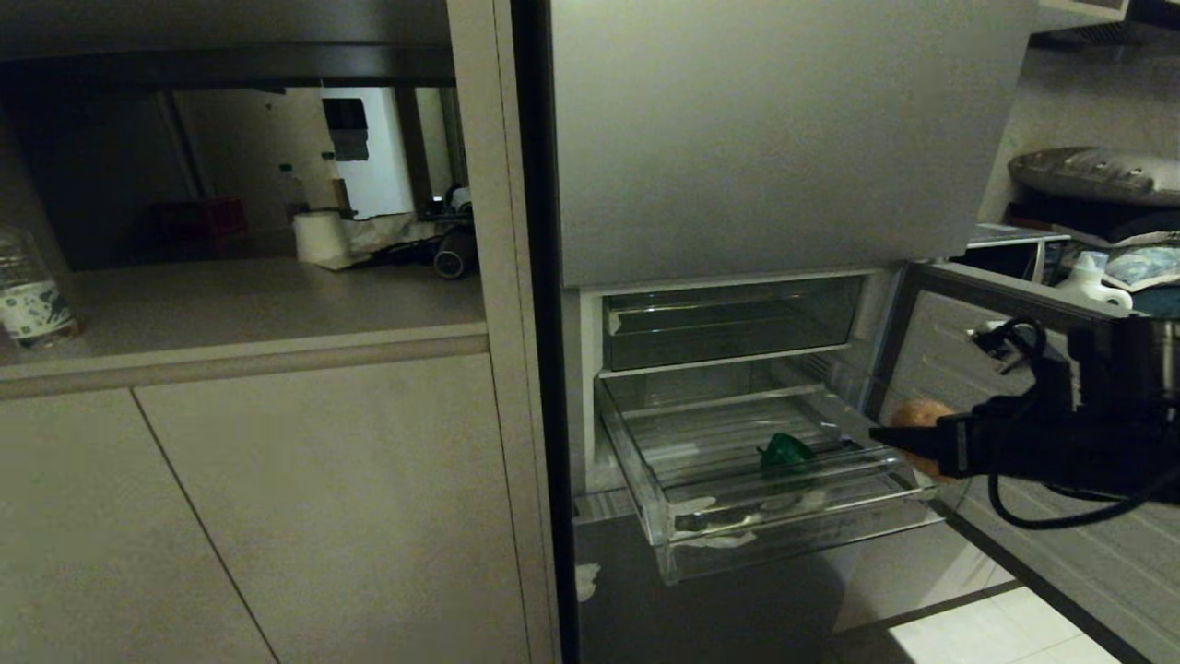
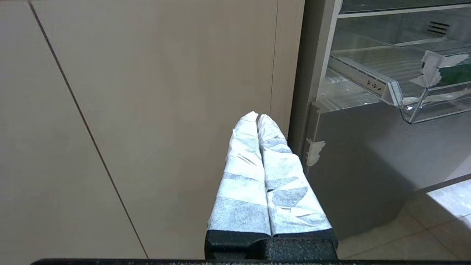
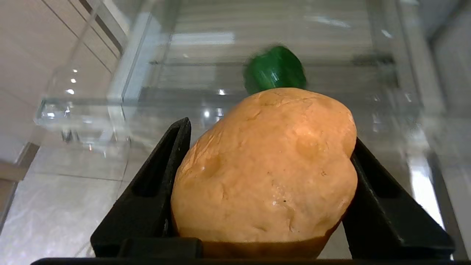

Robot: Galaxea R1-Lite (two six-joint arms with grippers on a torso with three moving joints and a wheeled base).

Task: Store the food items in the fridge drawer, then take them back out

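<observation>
A dim kitchen shows beige cabinets [image 1: 277, 498] beside the open fridge, whose clear fridge drawer [image 1: 793, 516] is pulled out with a green food item [image 1: 785, 450] on its ribbed floor. Just beside the drawer's right rim, the right hand [image 1: 908, 443] pinches a round orange-brown food item [image 3: 268, 165]. The left hand [image 2: 257, 119], fingers pressed together, hangs before the cabinets left of the drawer.

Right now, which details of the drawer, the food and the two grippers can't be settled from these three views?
- Head view: the orange-brown piece is mostly hidden behind the right gripper.
- Right wrist view: the green piece is blurred and partly hidden behind the orange-brown piece; its kind is unclear.
- Left wrist view: the fridge drawer is cut off by the frame edge.
- Head view: the left gripper is out of frame.
</observation>
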